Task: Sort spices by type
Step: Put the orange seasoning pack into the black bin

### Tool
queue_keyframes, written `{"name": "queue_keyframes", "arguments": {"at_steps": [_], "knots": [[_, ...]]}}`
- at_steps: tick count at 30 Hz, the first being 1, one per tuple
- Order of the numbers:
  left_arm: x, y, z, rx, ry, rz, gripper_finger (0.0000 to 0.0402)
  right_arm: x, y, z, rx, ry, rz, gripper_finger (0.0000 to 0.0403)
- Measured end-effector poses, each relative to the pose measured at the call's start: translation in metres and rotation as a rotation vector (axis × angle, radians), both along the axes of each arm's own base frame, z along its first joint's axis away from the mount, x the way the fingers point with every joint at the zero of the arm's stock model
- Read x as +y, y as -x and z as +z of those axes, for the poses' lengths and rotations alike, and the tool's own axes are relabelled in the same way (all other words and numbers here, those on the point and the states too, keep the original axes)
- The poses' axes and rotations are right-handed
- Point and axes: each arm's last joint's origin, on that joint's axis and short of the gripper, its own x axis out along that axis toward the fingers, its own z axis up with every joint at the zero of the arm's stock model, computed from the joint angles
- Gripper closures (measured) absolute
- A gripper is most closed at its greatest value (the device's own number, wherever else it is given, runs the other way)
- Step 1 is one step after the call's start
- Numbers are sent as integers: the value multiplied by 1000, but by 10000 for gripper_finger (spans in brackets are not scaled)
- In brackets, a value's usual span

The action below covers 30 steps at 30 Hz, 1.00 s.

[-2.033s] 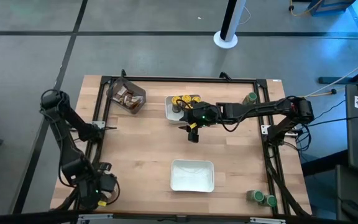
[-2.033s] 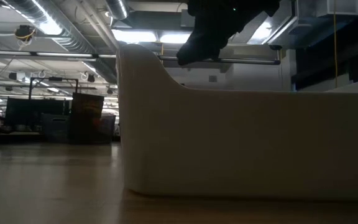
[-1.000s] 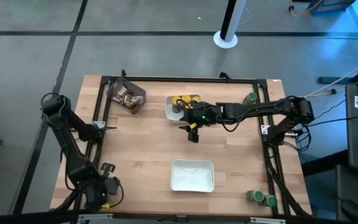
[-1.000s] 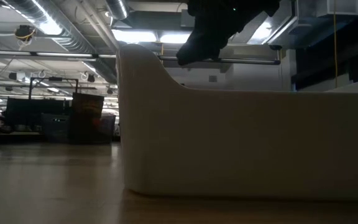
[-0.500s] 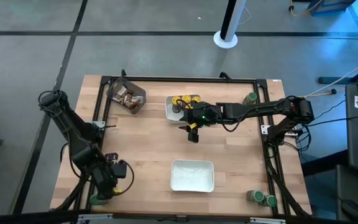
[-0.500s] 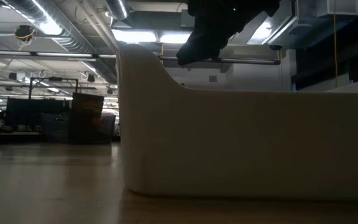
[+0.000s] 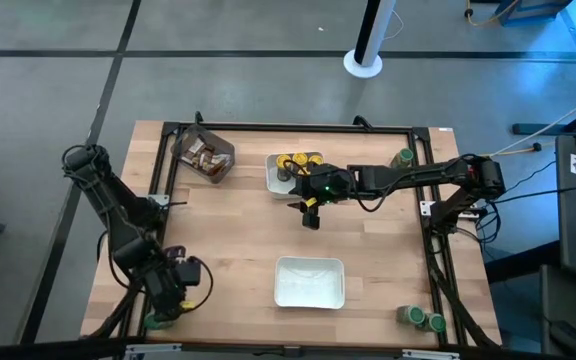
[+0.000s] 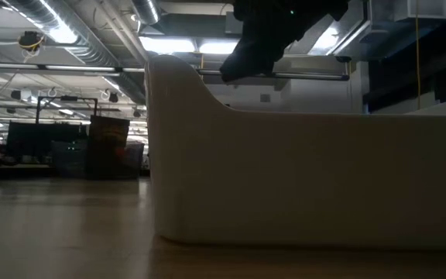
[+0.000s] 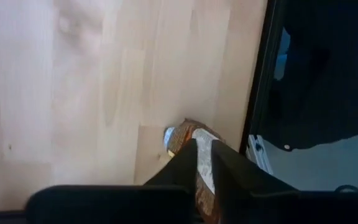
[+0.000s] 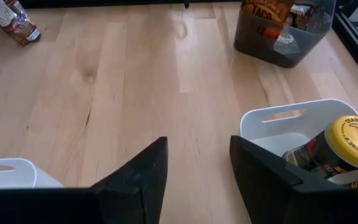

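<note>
High view: left gripper (image 7: pixel 175 290) is seen at lower left of the table (image 7: pixel 238 240); in the left wrist view its fingers are pinched on a brown-orange packet (image 9: pixel 194 138). Right gripper (image 7: pixel 309 215) is held part open, empty, beside the yellow-lidded jars (image 7: pixel 296 161) at upper centre.

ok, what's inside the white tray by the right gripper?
Yellow-lidded jars sit in the white tray beside the open right gripper; the right wrist view shows one lid clearly. The arm covers part of the tray, so no full count.
</note>
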Motion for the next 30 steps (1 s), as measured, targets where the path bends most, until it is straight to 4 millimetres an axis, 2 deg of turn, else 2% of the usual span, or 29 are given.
{"name": "queue_keyframes", "arguments": {"at_steps": [7, 11, 18, 24, 30], "knots": [[-5, 6, 0, -8, 3, 42, 281, 0, -5, -10, 26, 0, 0, 230], [-10, 11, 0, 6, 26, 54, 253, 0, -6, -13, 39, 0, 0, 230], [-19, 22, -5, 14, 9, 13, 242, 0, -7, -13, 36, 0, 0, 230], [-21, 25, -24, 45, -35, -2, 242, -1, -7, -13, 36, 0, -2, 230], [-30, 20, -40, 24, -3, -32, 242, -1, -7, -13, 36, 0, -3, 230]]}}
